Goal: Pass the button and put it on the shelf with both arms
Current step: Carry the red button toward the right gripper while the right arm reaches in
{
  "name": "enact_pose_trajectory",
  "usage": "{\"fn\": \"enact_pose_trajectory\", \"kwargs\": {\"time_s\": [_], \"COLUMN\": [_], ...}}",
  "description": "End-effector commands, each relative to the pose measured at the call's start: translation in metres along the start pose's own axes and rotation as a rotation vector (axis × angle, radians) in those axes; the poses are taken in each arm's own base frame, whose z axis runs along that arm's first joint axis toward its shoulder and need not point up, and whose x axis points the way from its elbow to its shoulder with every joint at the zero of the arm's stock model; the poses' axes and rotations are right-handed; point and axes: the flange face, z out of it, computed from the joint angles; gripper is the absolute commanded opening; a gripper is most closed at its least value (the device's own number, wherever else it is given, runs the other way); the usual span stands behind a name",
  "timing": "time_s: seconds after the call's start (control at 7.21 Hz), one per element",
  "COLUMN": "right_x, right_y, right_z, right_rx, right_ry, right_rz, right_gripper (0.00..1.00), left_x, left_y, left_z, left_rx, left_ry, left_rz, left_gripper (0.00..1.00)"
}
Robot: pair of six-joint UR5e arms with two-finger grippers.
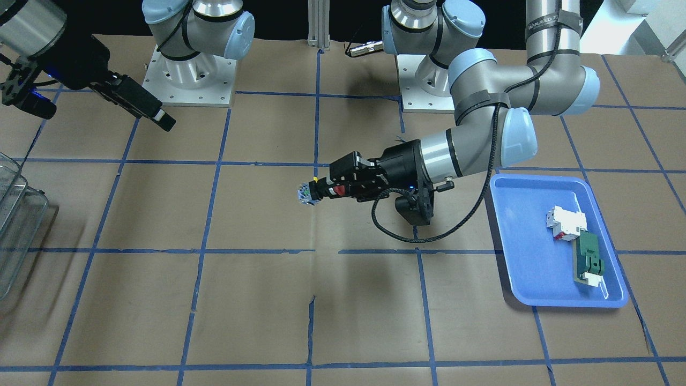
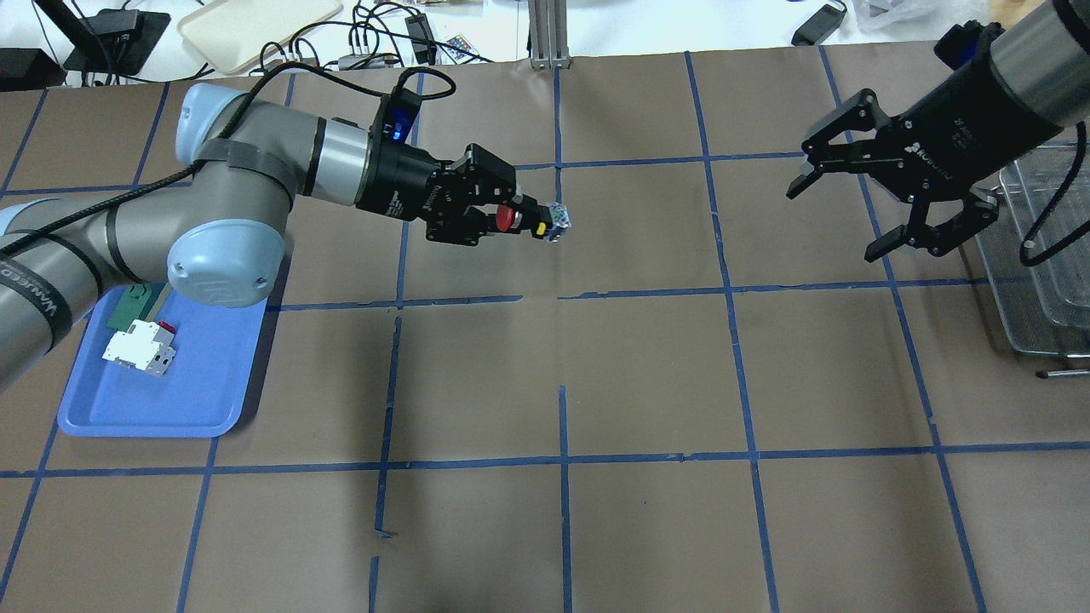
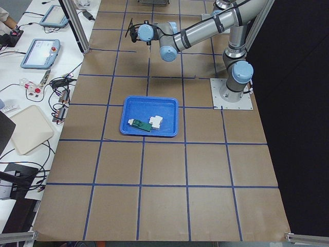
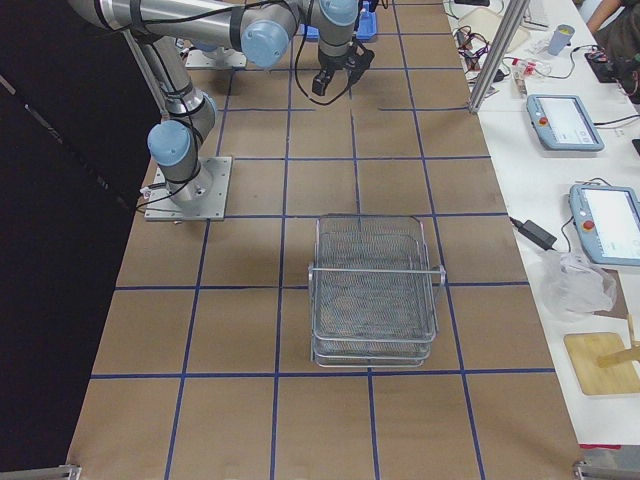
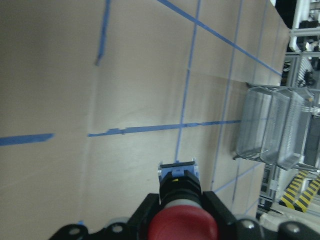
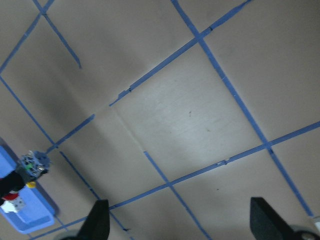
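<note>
My left gripper point(image 2: 521, 223) is shut on the button point(image 2: 530, 223) and holds it sideways in the air over the middle of the table. The red cap sits between the fingers and the bluish base points towards the right arm. The same grip shows in the front view point(image 1: 321, 191) and the left wrist view point(image 5: 180, 197). My right gripper point(image 2: 836, 221) is open and empty, off to the right, apart from the button. The button shows small in the right wrist view point(image 6: 31, 167). The wire shelf point(image 4: 372, 290) stands at the table's right end point(image 2: 1043, 255).
A blue plastic tray point(image 2: 196, 392) lies under my left arm with a white block point(image 2: 136, 351) and a green flat part point(image 2: 129, 308) in it. Brown paper with blue tape lines covers the table. Both arm bases point(image 1: 193, 75) stand along the back edge.
</note>
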Motion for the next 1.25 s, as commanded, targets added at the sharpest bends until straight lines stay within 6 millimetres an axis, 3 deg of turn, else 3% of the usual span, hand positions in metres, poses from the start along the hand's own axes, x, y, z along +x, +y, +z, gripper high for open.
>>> {"fn": "enact_pose_trajectory", "kwargs": {"time_s": [0.0,0.28,0.55,0.69,0.97,1.11], "right_x": [-0.009,-0.004,0.002,0.002,0.015,0.013], "right_y": [-0.005,-0.023,-0.037,-0.036,-0.027,-0.025], "right_z": [-0.001,-0.005,0.006,0.008,0.04,0.038], "right_rx": [-0.065,-0.132,-0.19,-0.2,-0.314,-0.325], "right_ry": [-0.138,-0.24,-0.245,-0.238,-0.219,-0.231], "right_rz": [0.249,0.448,0.615,0.649,0.718,0.744], "right_gripper": [1.0,1.0,1.0,1.0,1.0,1.0], "left_x": [0.04,0.064,0.08,0.094,0.113,0.116], "left_y": [0.023,0.033,0.045,0.045,0.045,0.038], "left_z": [0.035,0.058,0.073,0.078,0.082,0.084], "left_rx": [-0.059,-0.085,-0.116,-0.124,-0.135,-0.134], "left_ry": [0.093,0.122,0.119,0.12,0.12,0.121], "left_rz": [0.021,0.032,0.004,0.024,0.018,0.021], "left_gripper": [0.0,0.0,0.0,0.0,0.0,0.0]}}
